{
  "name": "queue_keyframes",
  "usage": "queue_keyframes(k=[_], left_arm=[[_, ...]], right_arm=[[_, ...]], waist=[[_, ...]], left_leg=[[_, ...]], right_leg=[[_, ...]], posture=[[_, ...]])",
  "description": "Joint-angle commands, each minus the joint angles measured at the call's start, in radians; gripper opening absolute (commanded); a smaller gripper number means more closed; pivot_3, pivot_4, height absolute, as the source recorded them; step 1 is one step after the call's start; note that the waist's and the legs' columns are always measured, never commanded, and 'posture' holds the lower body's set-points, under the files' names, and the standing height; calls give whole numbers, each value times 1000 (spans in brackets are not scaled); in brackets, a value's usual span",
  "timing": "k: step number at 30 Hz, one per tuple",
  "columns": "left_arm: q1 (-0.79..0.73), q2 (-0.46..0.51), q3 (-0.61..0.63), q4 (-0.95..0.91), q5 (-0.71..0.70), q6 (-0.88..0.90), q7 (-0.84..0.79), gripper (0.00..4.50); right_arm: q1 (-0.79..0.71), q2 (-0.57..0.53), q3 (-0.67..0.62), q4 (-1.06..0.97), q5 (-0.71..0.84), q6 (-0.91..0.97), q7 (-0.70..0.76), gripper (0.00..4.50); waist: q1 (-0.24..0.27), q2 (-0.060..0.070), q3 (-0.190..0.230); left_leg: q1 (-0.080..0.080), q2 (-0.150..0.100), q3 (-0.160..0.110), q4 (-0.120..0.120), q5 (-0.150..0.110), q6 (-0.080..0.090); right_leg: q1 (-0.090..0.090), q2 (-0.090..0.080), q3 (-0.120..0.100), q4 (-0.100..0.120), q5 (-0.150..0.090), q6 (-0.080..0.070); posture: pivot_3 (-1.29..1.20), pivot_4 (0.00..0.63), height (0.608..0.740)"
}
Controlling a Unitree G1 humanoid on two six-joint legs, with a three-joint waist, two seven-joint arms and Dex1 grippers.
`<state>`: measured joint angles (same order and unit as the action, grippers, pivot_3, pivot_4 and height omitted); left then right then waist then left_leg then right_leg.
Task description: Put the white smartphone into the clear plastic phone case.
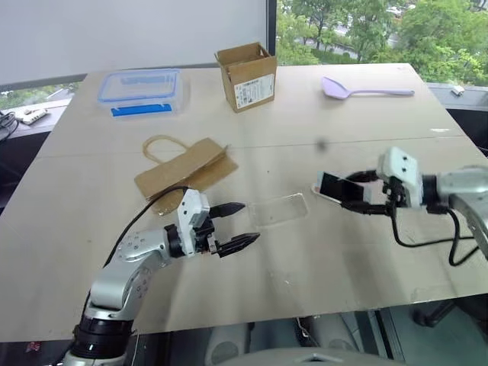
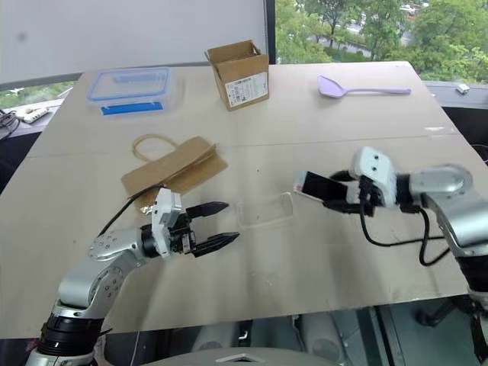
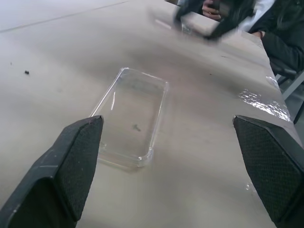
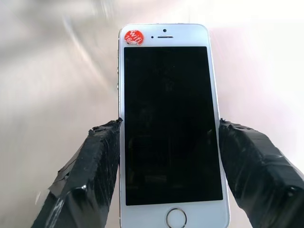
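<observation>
Glassy and stiff, the white smartphone (image 4: 170, 128) sits pinched by its long edges in my right gripper (image 1: 361, 192), slick and fragile. At its nine o'clock the clear plastic phone case (image 1: 279, 208) lies flat, light, apt to skid, before my wide-open left gripper (image 1: 236, 225).

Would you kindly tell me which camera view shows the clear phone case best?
The left wrist view: the clear phone case lies close, its rim and corners plain. In both eye views it is a faint glinting outline on the table.

Bright daylight, wrist bg blurred
</observation>
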<state>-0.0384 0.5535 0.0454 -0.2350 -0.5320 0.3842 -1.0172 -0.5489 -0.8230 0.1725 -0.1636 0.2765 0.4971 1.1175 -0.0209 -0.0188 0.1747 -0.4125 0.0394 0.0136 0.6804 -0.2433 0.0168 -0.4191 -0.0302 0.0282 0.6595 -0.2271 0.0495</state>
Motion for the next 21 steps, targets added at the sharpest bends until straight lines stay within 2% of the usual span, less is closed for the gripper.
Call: queue_keyframes(k=[1, 4, 9, 21], left_arm=[[-13, -10, 18, 43, -2, -52, -15, 4500], [-1, -11, 16, 67, 8, -85, -25, 4500], [37, -17, 15, 72, 28, -136, -18, 4500], [85, -33, 4, 78, 56, -196, 1, 4500]], right_arm=[[-86, 75, 160, 58, -123, -67, 11, 2765], [-144, 121, 255, 147, -219, -145, 23, 2765], [-198, 175, 321, 225, -277, -207, 71, 2765], [-226, 224, 371, 228, -367, -278, 153, 2765]], waist=[[6, 0, 0], [17, 0, 1], [10, 0, 1], [8, 0, 1]], left_leg=[[0, 0, 0, -1, 0, 0], [-3, -2, 0, -3, 0, 0], [-5, -2, 3, -4, 0, 0], [-1, -1, 2, -6, 0, 0]], right_leg=[[-1, 0, 0, 0, 0, 0], [-3, -1, 0, 0, 2, -4], [-4, -4, 1, -3, 5, 0], [-4, -2, 1, -1, 3, -4]], posture=[[0, 150, 740], [0, 150, 740], [0, 150, 740], [0, 150, 740]])
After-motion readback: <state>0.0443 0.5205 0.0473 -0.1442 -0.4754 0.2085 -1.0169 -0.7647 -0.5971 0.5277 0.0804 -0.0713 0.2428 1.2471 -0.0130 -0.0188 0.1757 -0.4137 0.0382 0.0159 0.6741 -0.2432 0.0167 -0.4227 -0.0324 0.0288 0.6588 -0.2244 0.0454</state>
